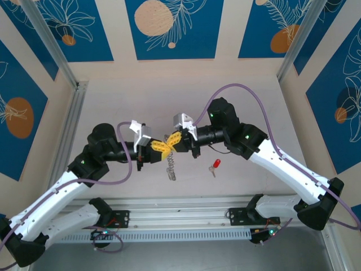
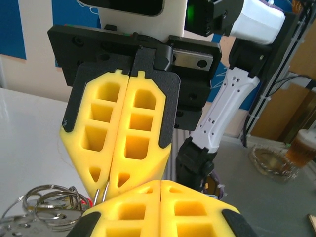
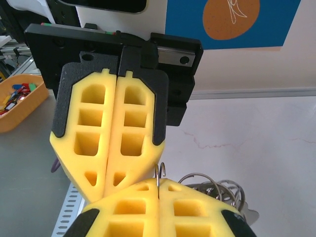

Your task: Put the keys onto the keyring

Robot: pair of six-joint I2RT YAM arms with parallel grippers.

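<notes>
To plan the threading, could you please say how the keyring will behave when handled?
Probably floppy: the keyring trails in slack coils rather than holding a shape. Likely to swing or tangle when moved, since its thin loops bunch loosely together.

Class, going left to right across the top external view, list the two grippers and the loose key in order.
left gripper → right gripper → red-headed key

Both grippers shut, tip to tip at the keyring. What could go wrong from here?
1. The right gripper pinches just a thin wire loop of the keyring at its fingertips; it may slip out.
2. The left gripper sits tip to tip against it; they may bump.
3. The red key lies apart on the table; fetching it frees one grip.
</notes>
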